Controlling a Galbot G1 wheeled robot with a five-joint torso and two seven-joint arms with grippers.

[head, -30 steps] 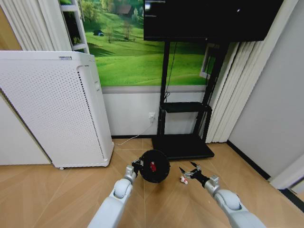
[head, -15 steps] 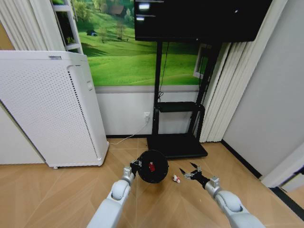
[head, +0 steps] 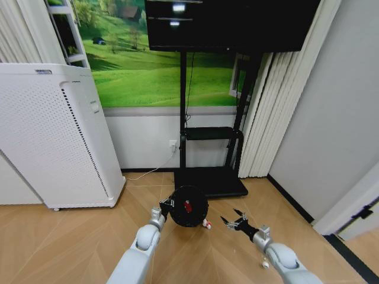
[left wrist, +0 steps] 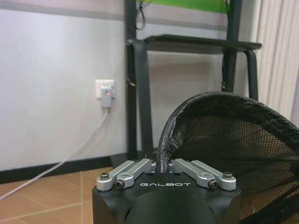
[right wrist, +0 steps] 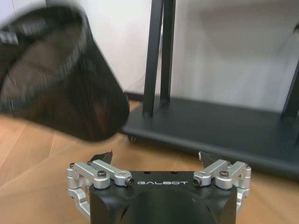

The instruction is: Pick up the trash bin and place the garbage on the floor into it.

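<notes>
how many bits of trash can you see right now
3: a red piece inside the trash bin held by the left gripper, a white-and-red scrap on the floor beside it, and a small white piece on the floor by the right forearm. Others may be hidden.

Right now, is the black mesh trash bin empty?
No. The black mesh trash bin, held by the left end effector, contains a red piece.

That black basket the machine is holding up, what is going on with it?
The robot is tidying litter. Its left gripper is clamped on the rim of the trash bin, holding it off the floor and tipped, with a red piece already inside. The right gripper hovers beside it with its jaws open and empty. A small white-and-red scrap lies on the floor between the two, not yet picked up.
</notes>
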